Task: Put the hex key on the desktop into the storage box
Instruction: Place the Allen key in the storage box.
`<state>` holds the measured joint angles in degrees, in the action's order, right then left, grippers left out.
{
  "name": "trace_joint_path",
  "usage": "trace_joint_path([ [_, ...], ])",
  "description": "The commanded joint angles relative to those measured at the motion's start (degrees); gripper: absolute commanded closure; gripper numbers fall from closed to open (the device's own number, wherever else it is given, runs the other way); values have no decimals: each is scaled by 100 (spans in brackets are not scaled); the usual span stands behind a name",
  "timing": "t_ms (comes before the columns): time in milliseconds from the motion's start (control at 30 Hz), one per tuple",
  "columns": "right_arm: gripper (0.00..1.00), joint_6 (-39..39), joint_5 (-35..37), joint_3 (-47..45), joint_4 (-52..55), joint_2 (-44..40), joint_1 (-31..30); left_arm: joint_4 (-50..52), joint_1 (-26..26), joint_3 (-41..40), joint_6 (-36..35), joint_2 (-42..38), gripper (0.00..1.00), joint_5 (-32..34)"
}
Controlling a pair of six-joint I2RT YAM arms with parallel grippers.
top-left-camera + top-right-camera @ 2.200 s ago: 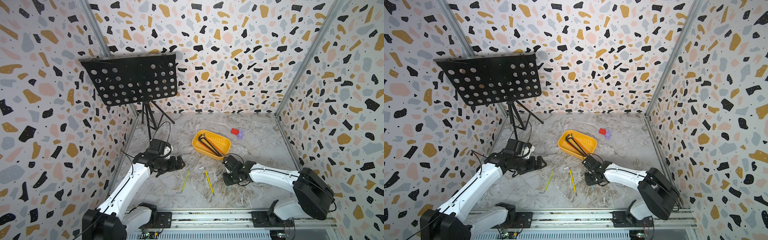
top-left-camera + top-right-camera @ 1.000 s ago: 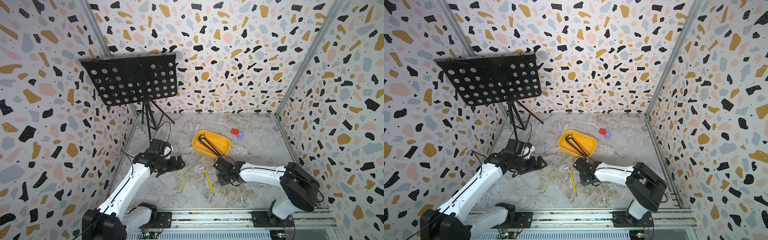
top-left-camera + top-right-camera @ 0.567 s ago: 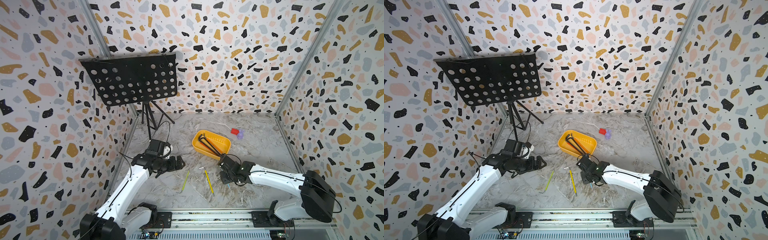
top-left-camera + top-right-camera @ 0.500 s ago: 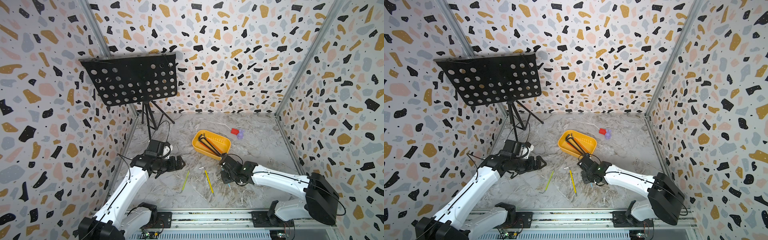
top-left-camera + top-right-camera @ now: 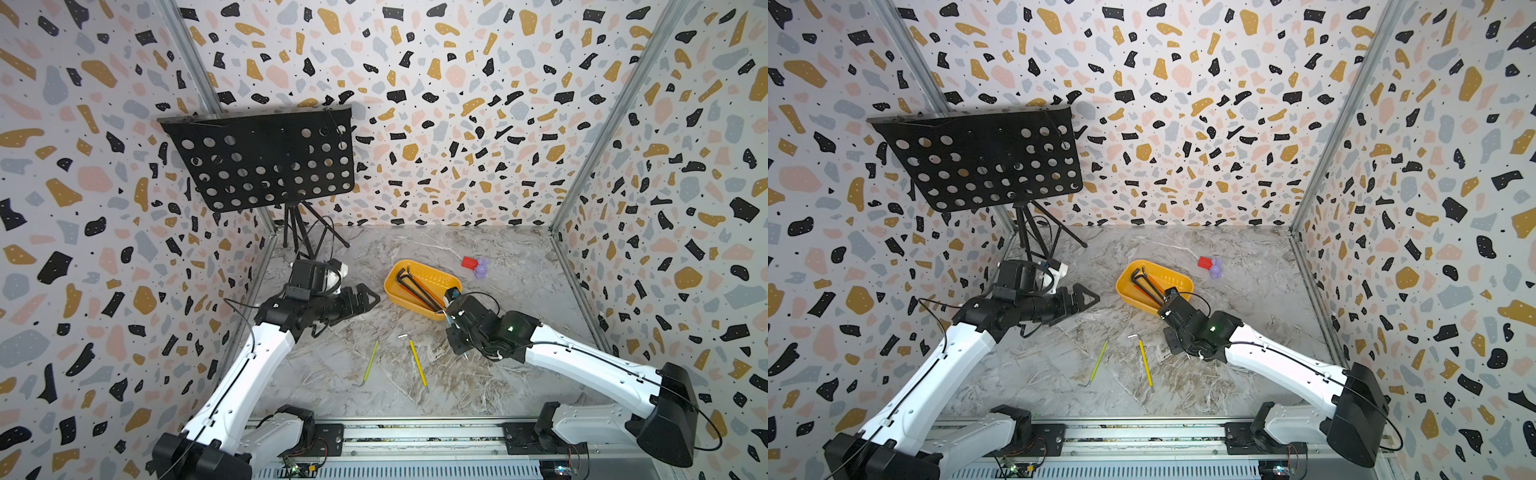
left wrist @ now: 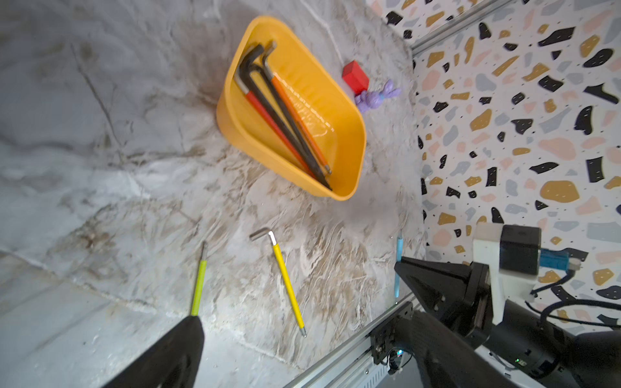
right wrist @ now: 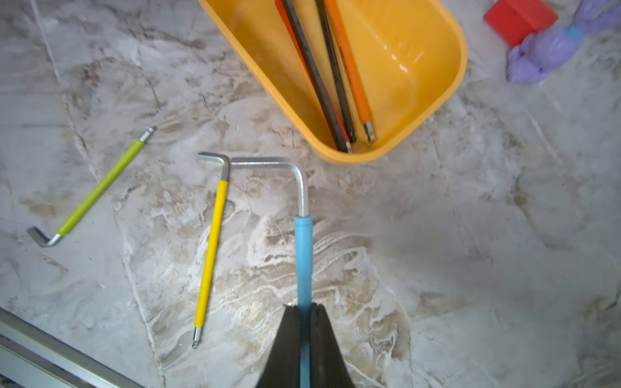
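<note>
Worryingly, the right gripper (image 7: 304, 312) clamps the blue hex key (image 7: 303, 255) around the middle of its handle; it may pivot against the storage box (image 7: 336, 158) rim

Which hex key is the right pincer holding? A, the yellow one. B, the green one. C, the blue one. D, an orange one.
C: the right wrist view shows the right pincer shut on the blue key.
</note>
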<state>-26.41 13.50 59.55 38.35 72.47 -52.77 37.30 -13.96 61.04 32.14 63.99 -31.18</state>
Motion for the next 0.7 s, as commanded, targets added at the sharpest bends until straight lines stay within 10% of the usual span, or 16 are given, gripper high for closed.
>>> trace_joint_path([
  [0, 100, 509, -235, 521, 235, 294, 353, -316, -13, 529, -222, 453, 0, -58],
  [667, 100, 1847, -1482, 3411, -103, 3497, 1633, -1340, 200, 820, -17, 2186, 0, -555],
])
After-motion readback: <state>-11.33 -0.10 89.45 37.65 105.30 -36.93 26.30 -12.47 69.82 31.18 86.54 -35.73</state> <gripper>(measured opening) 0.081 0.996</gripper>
